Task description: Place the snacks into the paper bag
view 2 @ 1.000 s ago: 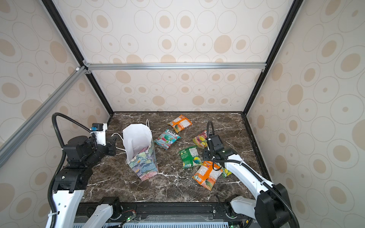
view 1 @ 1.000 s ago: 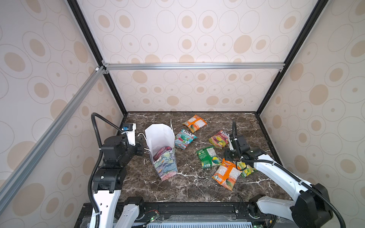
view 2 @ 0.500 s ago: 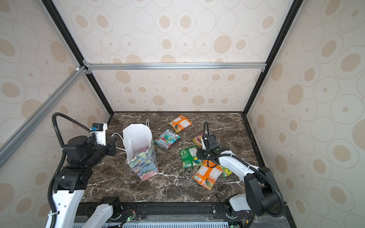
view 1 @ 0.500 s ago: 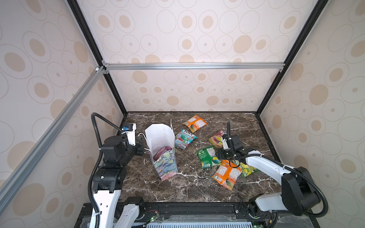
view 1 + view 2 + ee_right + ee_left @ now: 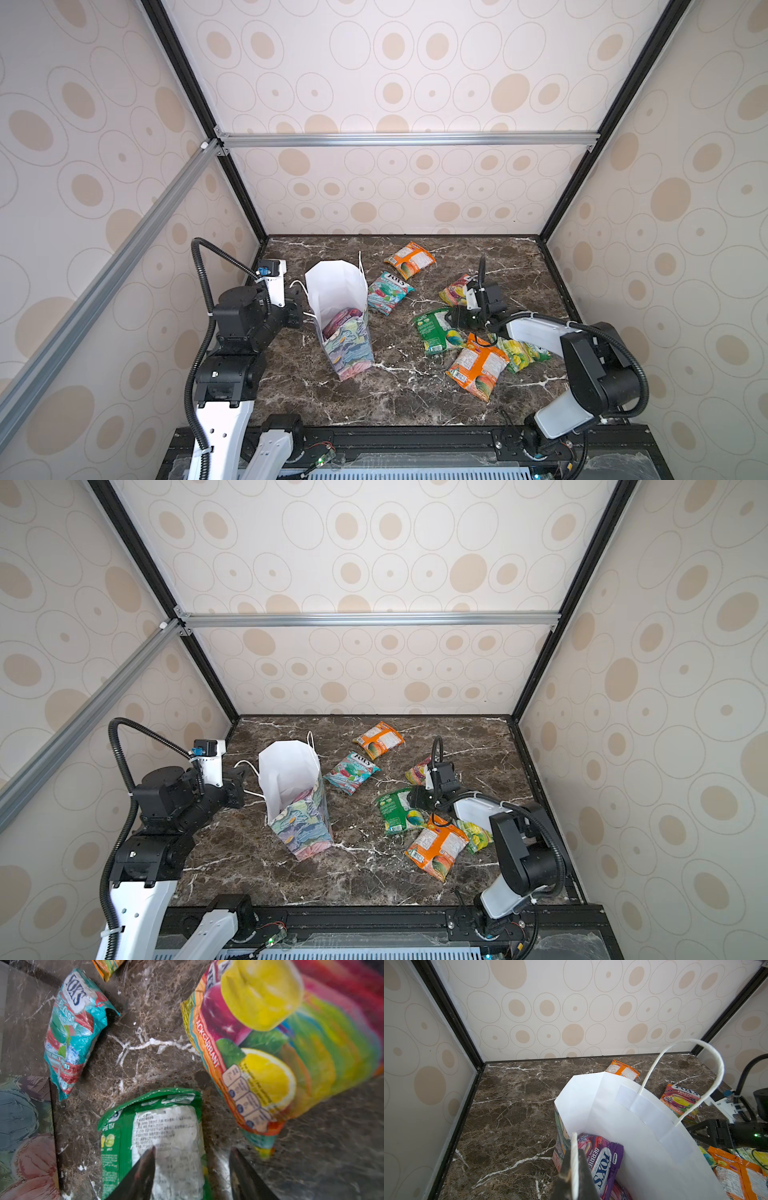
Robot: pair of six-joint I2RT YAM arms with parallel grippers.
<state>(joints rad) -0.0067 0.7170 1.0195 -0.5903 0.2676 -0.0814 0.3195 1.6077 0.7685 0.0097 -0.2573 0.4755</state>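
Right gripper [image 5: 459, 319] has swung away from the orange packet [image 5: 478, 365] toward the green packet [image 5: 436, 332], and its jaws now stand wide and empty. In the right wrist view one finger is over the green film and the other over the marble tabletop [image 5: 415, 395] past its edge; contact cannot be confirmed. Left gripper [image 5: 574, 1169] is clamped on the near cord handle [image 5: 574, 1147], with the paper bag [image 5: 349, 353] upright and a purple packet [image 5: 602, 1159] inside. Six snacks lie outside.

Risks: the glossy film may slip from an edge pinch, or the red-yellow packet [image 5: 270, 1053] just beside may be snagged. Held by one handle, the bag may tip.
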